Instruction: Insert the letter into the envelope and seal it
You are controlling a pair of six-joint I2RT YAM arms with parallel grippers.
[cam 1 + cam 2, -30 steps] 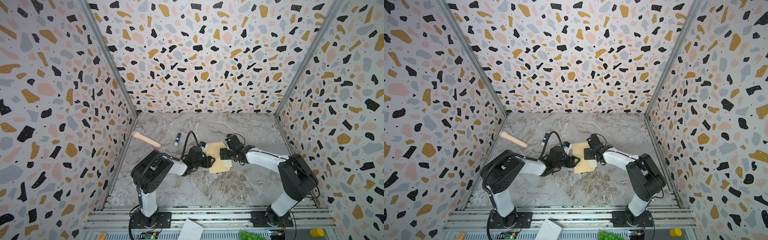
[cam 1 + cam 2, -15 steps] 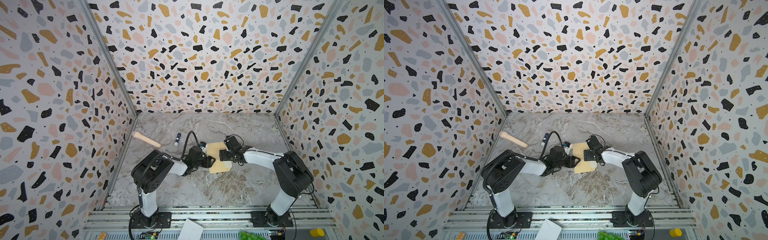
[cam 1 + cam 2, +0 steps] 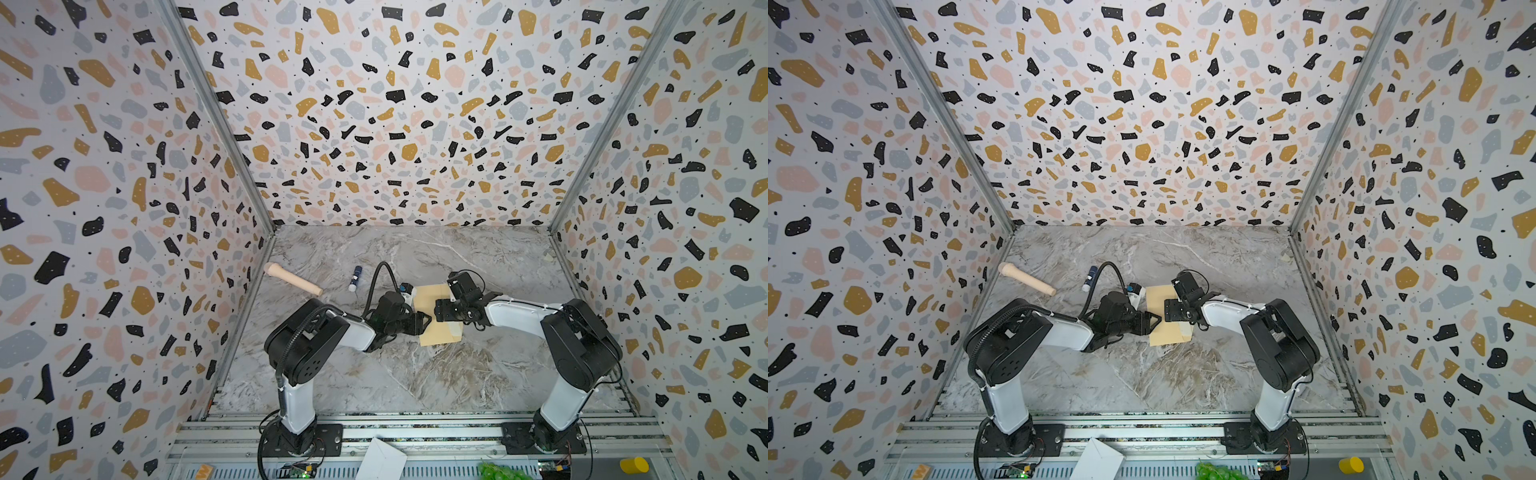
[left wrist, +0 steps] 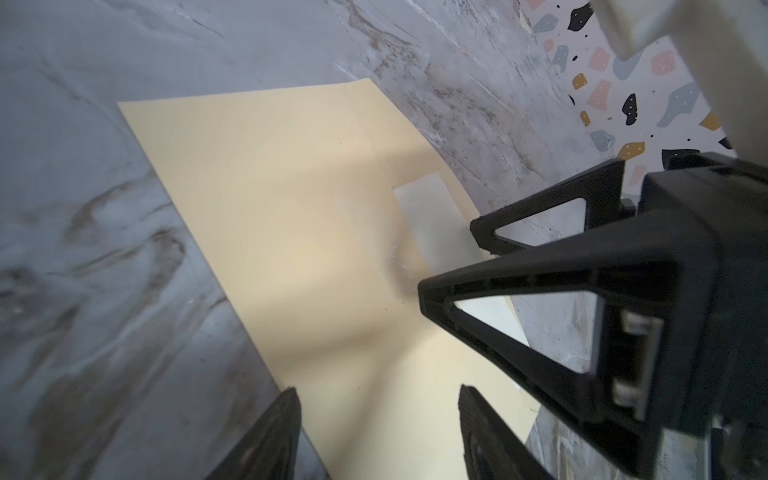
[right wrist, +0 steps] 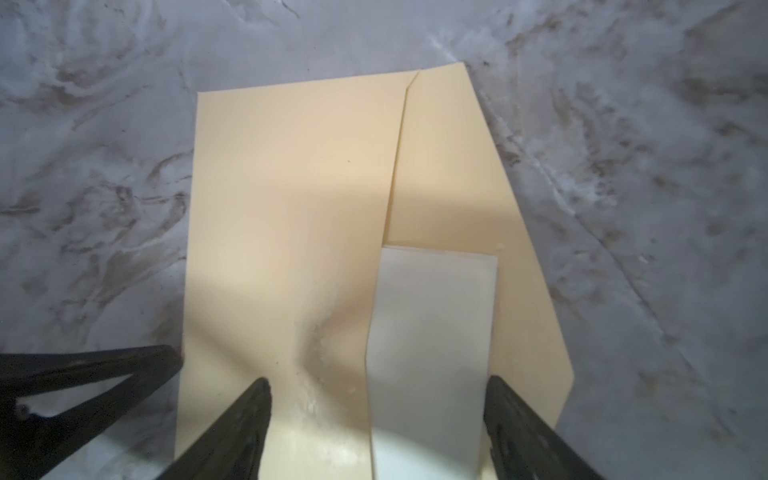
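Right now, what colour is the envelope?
Plain tan, like kraft paper. The envelope shows best in the right wrist view.

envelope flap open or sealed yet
Open: the envelope flap lies spread out on the table, not folded over the pocket.

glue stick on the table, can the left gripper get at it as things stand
Probably yes. The glue stick lies alone on the table, apart from the wooden handle and the envelope. The left gripper is open and empty; only its arm's cable arcs close by.
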